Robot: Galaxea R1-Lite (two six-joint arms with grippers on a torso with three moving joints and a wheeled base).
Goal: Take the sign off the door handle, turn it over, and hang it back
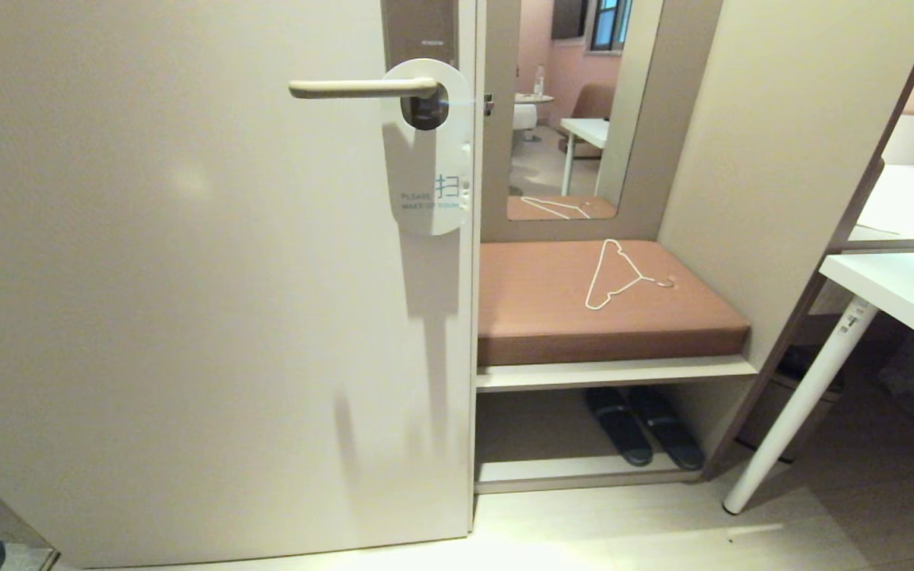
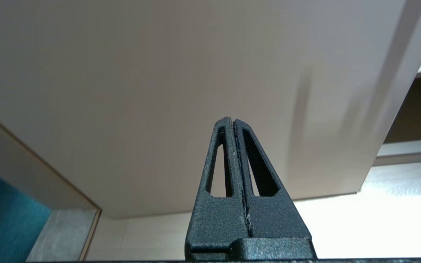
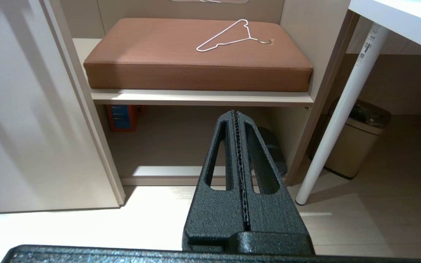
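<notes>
Quick status, looks basically done imo. The sign [image 1: 428,159] is hanging on the door handle [image 1: 350,88], its round hole over the lever right by the backplate, and the face showing is the white one w/ blue text ("PLEASE MAKE UP ROOM" as far as I can read it). The blue do-not-disturb side isn't visible, so I'd guess that's the flip already made, tho from this alone you can't rule out it's just the untouched start.

Left gripper [image 2: 233,122] is pinched fully closed, nothing in it, pointing at the bare door [image 2: 181,73] low down near the floor. Right gripper [image 3: 236,115] same deal, closed and empty, aimed at the shelf under the brown seat cushion [image 3: 196,54], on top of which a white wire hanger [image 3: 232,35] lies. Neither is anywhere near the sign.

So what's left: prob nothing.
</notes>
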